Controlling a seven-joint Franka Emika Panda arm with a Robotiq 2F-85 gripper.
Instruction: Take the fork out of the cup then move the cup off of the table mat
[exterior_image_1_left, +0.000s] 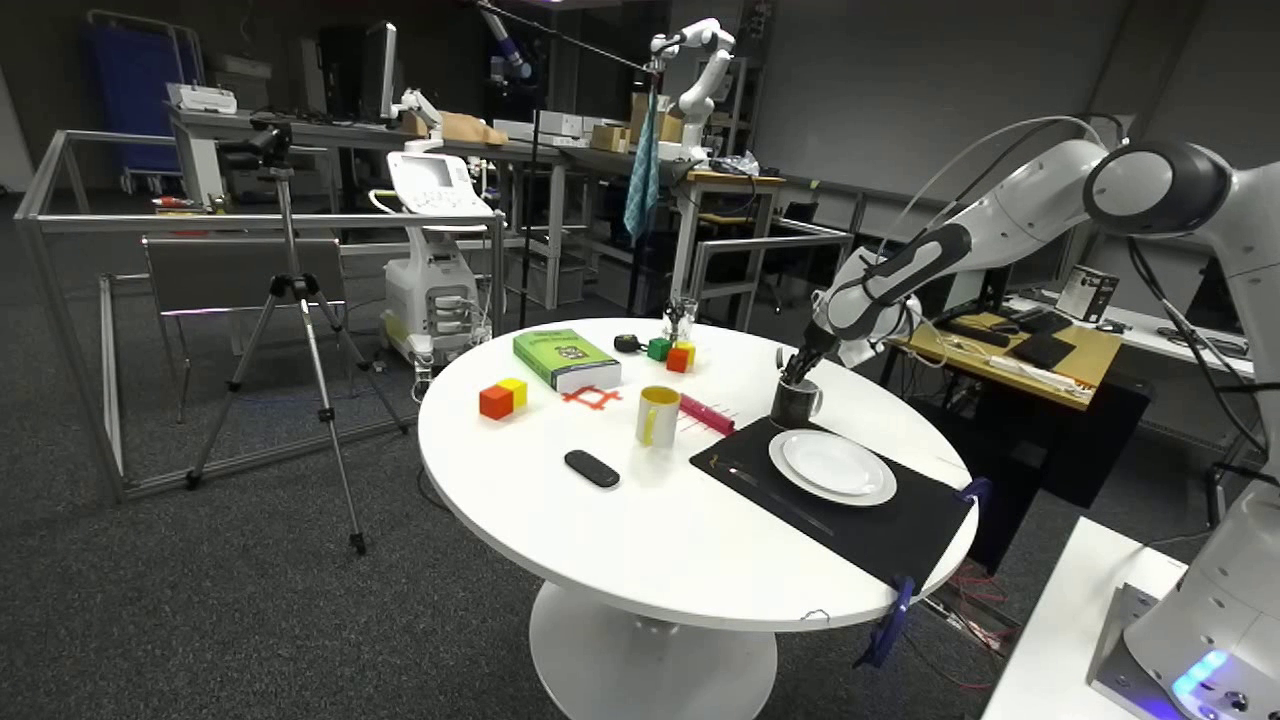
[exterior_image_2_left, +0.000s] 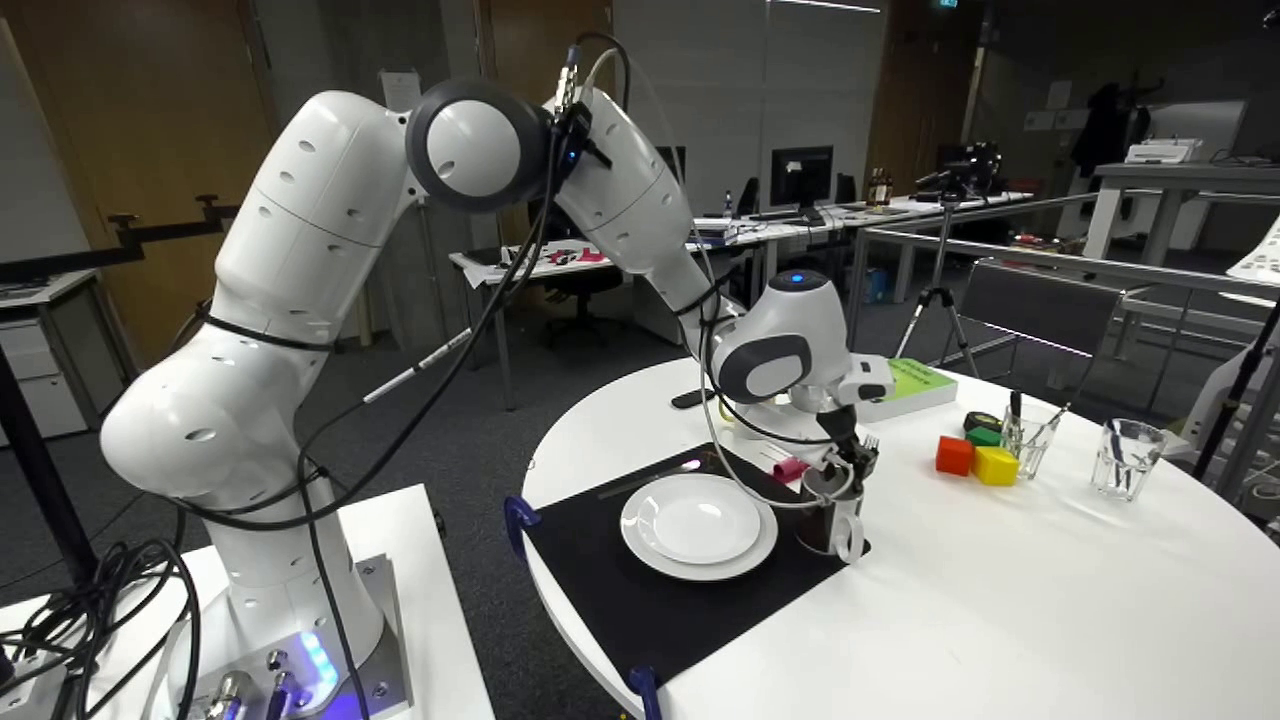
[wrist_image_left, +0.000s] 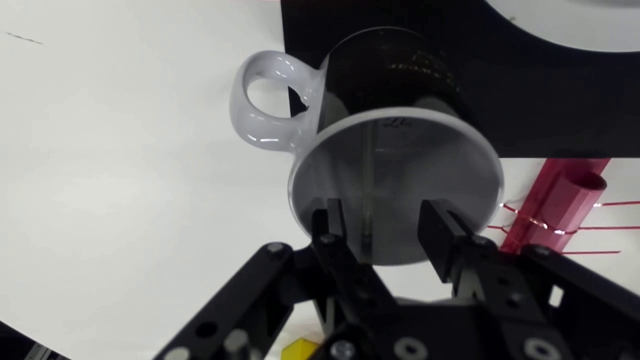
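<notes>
The dark cup (exterior_image_1_left: 793, 406) with its white handle stands upright on a corner of the black table mat (exterior_image_1_left: 900, 530); in the wrist view the handle of the cup (wrist_image_left: 390, 75) reaches out past the mat's edge. Tines of the fork (exterior_image_2_left: 871, 443) rise above the rim beside the gripper (exterior_image_2_left: 850, 458). Looking into the cup, a thin blurred strip (wrist_image_left: 367, 200), perhaps the fork's handle, runs between the fingers. My gripper (wrist_image_left: 384, 225) is at the cup's mouth, its jaws apart with a visible gap on both sides of that strip.
A white plate (exterior_image_1_left: 835, 465) shares the mat with the cup. Near the mat's edge lies a pink tube (exterior_image_1_left: 708, 413) with thin wires. A yellow-and-white mug (exterior_image_1_left: 657, 420), coloured blocks (exterior_image_2_left: 955, 456) and glasses, including a glass (exterior_image_2_left: 1125, 462), stand elsewhere. A clamp (exterior_image_1_left: 890, 625) grips the table edge.
</notes>
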